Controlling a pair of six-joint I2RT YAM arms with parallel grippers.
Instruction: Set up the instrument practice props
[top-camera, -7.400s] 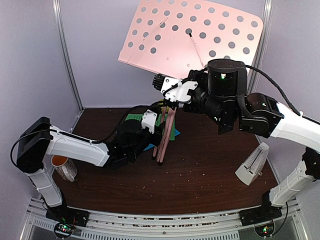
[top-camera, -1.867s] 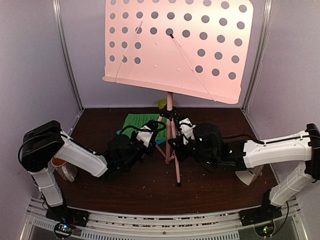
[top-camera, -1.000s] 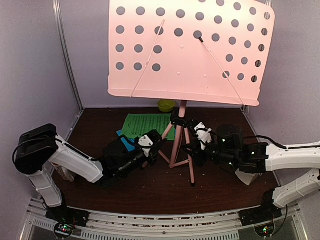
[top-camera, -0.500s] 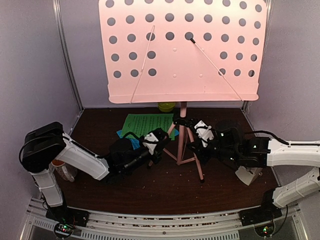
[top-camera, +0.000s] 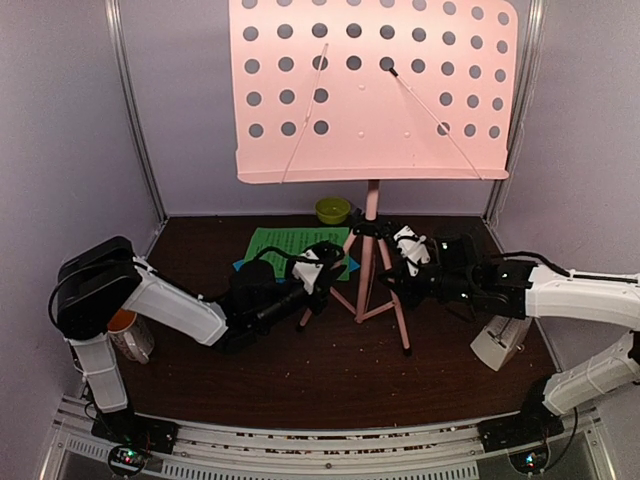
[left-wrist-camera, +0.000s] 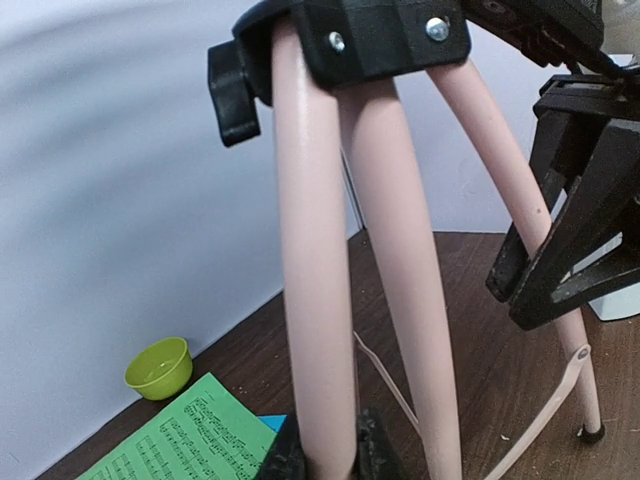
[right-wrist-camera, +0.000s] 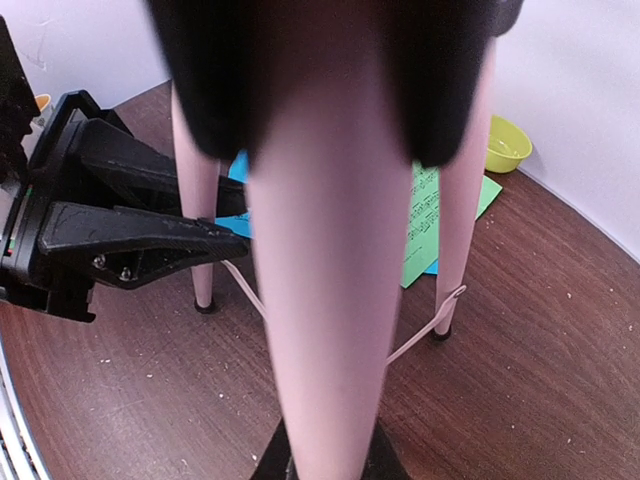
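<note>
The pink music stand (top-camera: 372, 90) stands upright on its tripod in the middle of the desk (top-camera: 330, 385). The left pincer (top-camera: 318, 285) is clamped on one pink leg and the right pincer (top-camera: 402, 262) on another. Behind them the green sheet (top-camera: 285, 245) lies over the blue sheet (top-camera: 243, 266), and the metronome (top-camera: 500, 343) sits at the far right.

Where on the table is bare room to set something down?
Free: the front strip of the dark brown table, between arm bases and the pink perforated tripod music stand. Crowded: its legs, gripped by left claw and right claw.
</note>
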